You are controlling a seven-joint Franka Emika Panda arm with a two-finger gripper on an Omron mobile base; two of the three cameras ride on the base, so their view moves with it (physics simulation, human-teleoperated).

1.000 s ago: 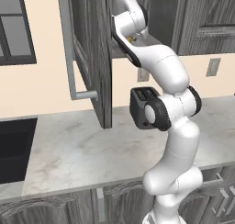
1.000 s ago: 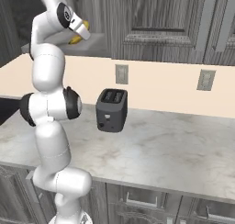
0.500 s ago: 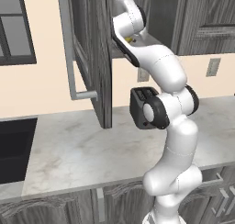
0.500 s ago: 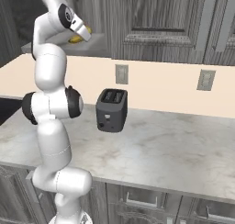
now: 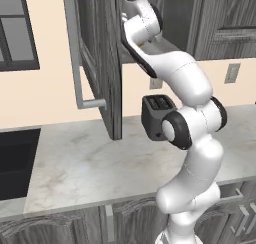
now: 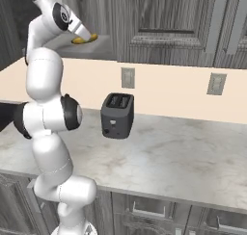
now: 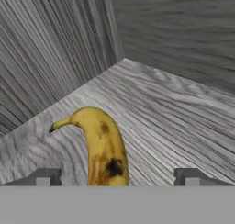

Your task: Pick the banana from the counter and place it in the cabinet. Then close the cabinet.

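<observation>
The banana (image 7: 104,150) lay on the grey shelf (image 7: 174,113) inside the cabinet (image 5: 102,63), between the spread fingertips (image 7: 43,177) of the open pincer (image 7: 117,178), neither touching it. Below, a toaster (image 6: 117,115) stood on the bench (image 6: 183,157).

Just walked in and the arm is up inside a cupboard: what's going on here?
The robot arm has reached up into the open cabinet. The banana lies on the cabinet's grey shelf, between the gripper fingertips, which stand wide apart on either side of it without clamping it. The cabinet door hangs open over the counter. A dark toaster stands on the counter by the wall.
</observation>
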